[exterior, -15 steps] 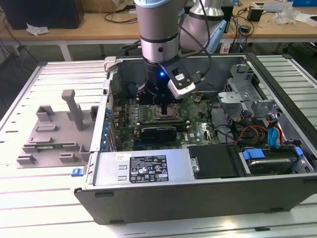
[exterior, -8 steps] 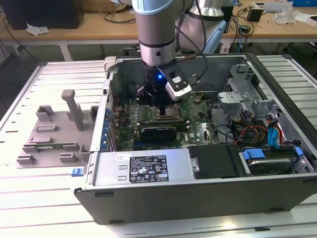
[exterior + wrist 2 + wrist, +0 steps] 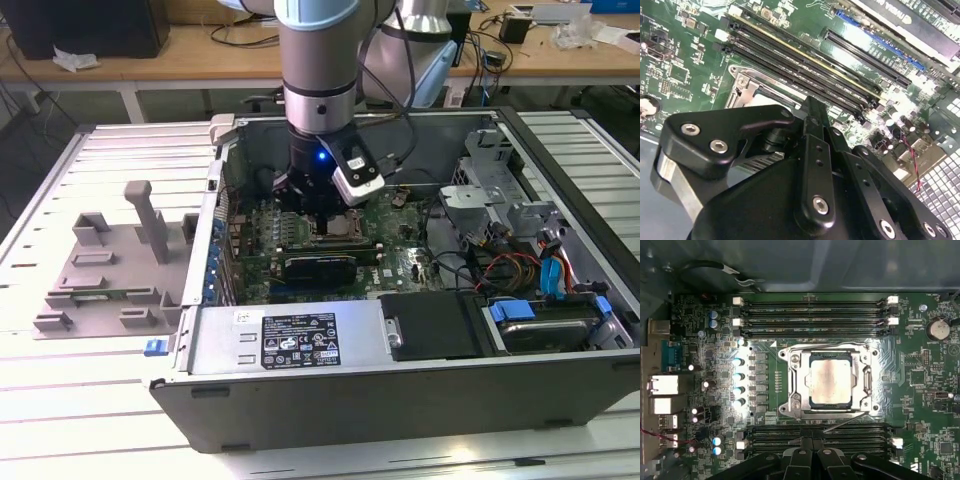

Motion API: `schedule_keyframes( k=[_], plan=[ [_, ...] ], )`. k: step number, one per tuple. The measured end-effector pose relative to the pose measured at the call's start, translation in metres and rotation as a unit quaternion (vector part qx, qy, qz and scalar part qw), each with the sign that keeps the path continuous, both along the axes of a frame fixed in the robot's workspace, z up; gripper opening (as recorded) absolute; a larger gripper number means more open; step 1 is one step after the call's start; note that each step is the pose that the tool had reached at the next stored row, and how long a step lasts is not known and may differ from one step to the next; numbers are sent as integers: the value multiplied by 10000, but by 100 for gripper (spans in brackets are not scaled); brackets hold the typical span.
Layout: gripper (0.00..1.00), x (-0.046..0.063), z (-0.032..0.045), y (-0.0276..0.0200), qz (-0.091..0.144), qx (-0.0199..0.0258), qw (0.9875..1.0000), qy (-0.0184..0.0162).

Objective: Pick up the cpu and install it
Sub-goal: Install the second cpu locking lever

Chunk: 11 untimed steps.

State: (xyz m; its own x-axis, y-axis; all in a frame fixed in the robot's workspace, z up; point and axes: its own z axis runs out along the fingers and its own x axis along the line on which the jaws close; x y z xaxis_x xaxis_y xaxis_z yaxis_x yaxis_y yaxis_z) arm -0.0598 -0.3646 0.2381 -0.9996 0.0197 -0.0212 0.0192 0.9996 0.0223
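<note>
A robot arm's tool (image 3: 330, 205) hangs inside an open computer case (image 3: 400, 400), directly above the motherboard's processor socket.

In the first wrist view, the cpu (image 3: 830, 378), a flat silver-grey square, lies inside the metal-framed socket (image 3: 790, 385) on the green motherboard (image 3: 920, 390), apparently seated flat with rows of memory slots (image 3: 815, 315) on either side. The tool's black linkage sits near that socket in both wrist views, and its fingers appear drawn close together with nothing visible between them (their tips are hidden, so I cannot tell for certain). To finish this step well, the chip should rest level and square within the frame, with no corner riding up, and any motion near the socket should be straight and gentle. A grey plastic tray (image 3: 100, 280) with upright blocks rests on the counter beside the case, on the exterior view's left.
</note>
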Motion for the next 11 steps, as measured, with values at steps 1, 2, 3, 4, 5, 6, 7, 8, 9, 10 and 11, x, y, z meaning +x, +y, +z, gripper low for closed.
schedule_keyframes(
  k=[1,2,3,4,5,6,7,8,9,10,11],
  plan=[
    [11,-4,-20,-1,1,17,10000,0],
    [11,-7,-34,-3,2,33,10000,1],
    [11,-10,-46,-5,2,46,10000,1],
    [11,-17,-67,-8,3,72,10000,1],
    [11,-26,-83,-12,4,100,10000,1],
    [11,-37,-96,-22,7,138,9999,1],
    [11,-56,-112,-49,11,203,9998,0],
    [11,-58,-116,-62,13,223,9998,0],
    [11,-59,-118,-71,14,235,9997,1],
    [11,-59,-120,-81,14,255,9997,1],
    [11,-59,-122,-92,14,273,9996,0]
  ],
)
